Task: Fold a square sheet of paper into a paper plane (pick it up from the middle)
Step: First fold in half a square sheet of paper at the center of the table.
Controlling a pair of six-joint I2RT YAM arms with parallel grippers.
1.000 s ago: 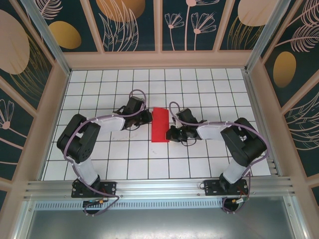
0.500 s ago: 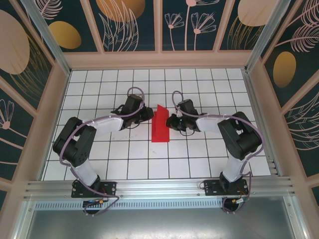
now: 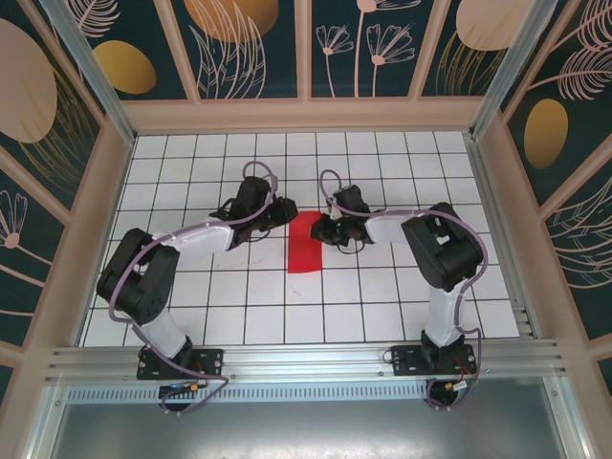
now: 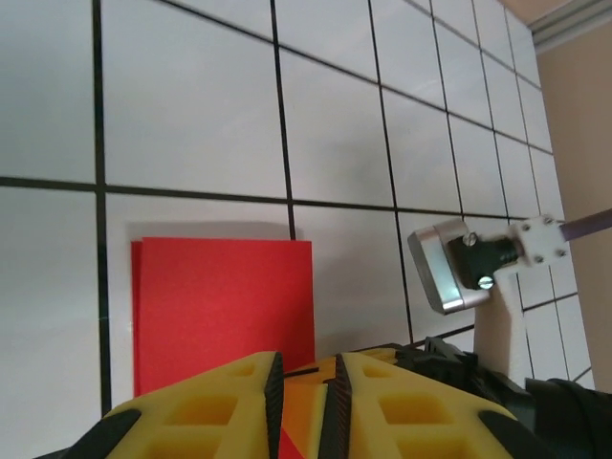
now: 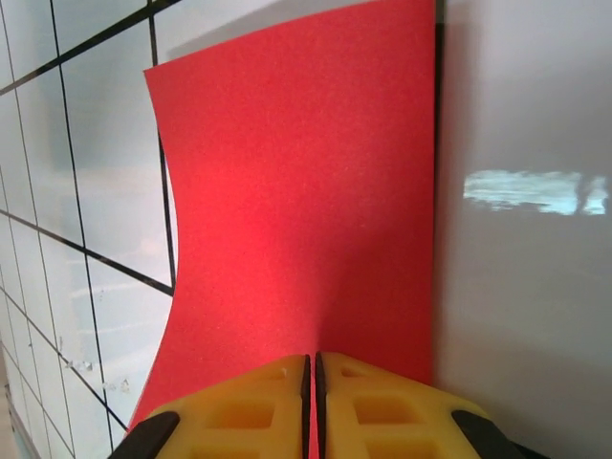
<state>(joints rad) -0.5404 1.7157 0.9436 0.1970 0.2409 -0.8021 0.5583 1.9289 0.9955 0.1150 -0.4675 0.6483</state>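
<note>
The square sheet of paper point(image 3: 306, 244) lies folded in half as a red rectangle on the grid table, its long side running near to far. My right gripper point(image 3: 318, 229) is at its far right edge, shut on the paper. In the right wrist view the red sheet point(image 5: 306, 191) runs out from between the closed fingertips point(image 5: 311, 361), and its left edge curls up. My left gripper point(image 3: 283, 212) is at the far left corner. Its jaws point(image 4: 304, 368) stand a narrow gap apart over the paper point(image 4: 220, 306) edge.
The white grid table point(image 3: 229, 306) stretches around the paper, ringed by wooden walls point(image 3: 306, 117). A metal rail point(image 3: 306, 359) runs along the near edge. The right arm's silver wrist part point(image 4: 445, 268) sits close beside my left fingers.
Both grippers moved toward the paper's far end. The flap that the right gripper held upright half a second ago now lies lower over the sheet.
</note>
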